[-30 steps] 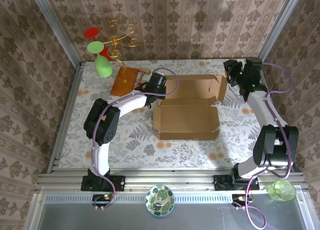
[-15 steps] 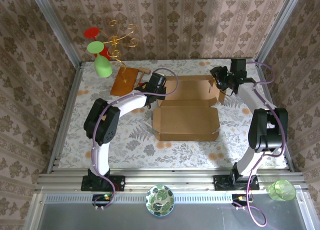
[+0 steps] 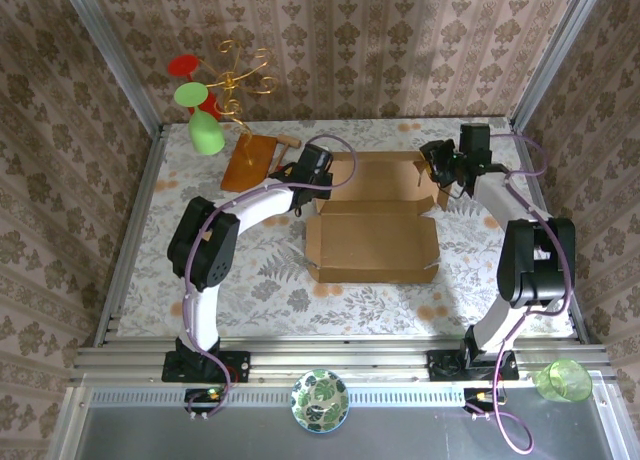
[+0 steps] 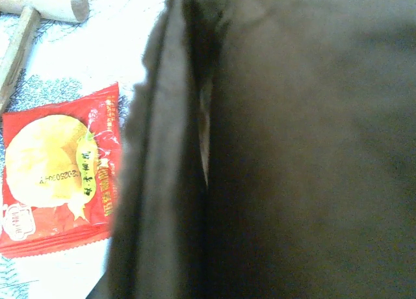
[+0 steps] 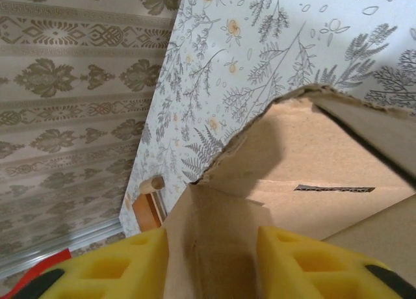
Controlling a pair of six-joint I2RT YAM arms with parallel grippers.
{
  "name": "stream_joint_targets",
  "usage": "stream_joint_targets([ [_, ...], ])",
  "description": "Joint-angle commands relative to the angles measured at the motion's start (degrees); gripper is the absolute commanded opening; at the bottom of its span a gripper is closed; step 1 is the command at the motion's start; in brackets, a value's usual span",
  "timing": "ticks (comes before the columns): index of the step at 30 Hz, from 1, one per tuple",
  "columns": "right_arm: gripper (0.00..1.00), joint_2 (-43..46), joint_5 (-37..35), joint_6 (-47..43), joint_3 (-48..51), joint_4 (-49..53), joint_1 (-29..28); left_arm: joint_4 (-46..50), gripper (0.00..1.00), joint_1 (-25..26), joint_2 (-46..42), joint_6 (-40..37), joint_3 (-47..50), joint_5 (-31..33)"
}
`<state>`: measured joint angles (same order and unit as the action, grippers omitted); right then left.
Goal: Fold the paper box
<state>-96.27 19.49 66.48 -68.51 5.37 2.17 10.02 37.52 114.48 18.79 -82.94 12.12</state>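
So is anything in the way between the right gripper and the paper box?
No, nothing visible is. The right gripper sits at the far right corner of the paper box, with a cardboard flap between its yellow fingers.

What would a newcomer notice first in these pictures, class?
The open brown box lies mid-table, with the left end effector at its far-left corner and the right end effector at its far-right flap. A green cup sits at the far-left corner, and a red snack packet lies beside the box.
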Motion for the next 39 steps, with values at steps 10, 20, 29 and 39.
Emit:
stream_joint_targets([
  [10, 0.55, 22.2, -12.3, -8.2, 19.4, 2.1, 0.6, 3.2, 0.0, 0.6, -1.0, -0.6, -0.6, -0.4],
  [20, 0.58, 13.0, -10.7, -13.4, 25.2, -5.1, 0.6, 3.7, 0.0, 0.7, -1.0, -0.8, -1.1, -0.5],
  [29, 0.59, 1.9, -9.9, -15.1, 20.3, -9.5, 1.0, 4.3, 0.0, 0.8, -0.8, -0.7, -1.8, -0.8],
  [39, 0.58, -1.0, -4.6, -11.8, 17.8, -13.7, 0.2, 4.7, 0.0, 0.7, -0.1, -0.5, -2.7, -1.3],
])
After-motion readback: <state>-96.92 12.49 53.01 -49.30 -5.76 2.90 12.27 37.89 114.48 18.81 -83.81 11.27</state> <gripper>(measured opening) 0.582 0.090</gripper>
